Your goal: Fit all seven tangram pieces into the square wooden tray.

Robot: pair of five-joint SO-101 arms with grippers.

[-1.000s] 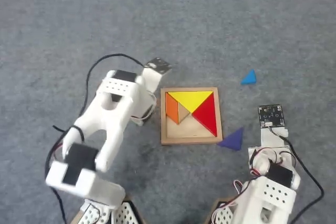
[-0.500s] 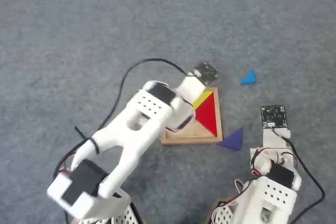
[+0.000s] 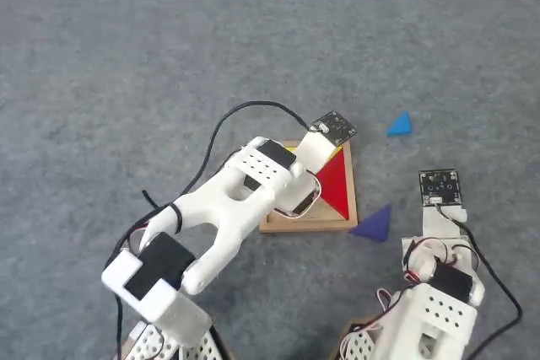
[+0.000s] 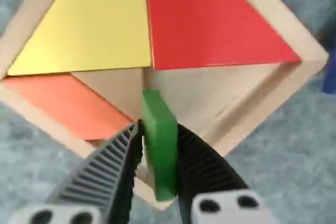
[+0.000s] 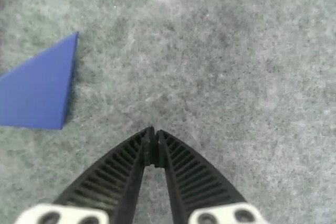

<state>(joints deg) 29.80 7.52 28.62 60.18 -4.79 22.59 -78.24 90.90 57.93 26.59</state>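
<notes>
Between the fingers of the left end effector stands a green piece, clenched on edge rather than flat. It hangs over the bare wood of the tray, close to the spot where the yellow triangle and red triangle meet, with the orange piece just beside it. The green piece's long axis runs from the end effector toward that meeting point. The tray's open floor lies directly under it, so the coming move likely turns on tipping the piece flat and squaring it to the gap.

Lower right of the high view, the right end effector is clenched on nothing above the table. A dark blue triangle lies near it, just beside the tray's corner. A light blue triangle lies farther up the frame, well apart from the tray. The right arm is the nearer to both.
</notes>
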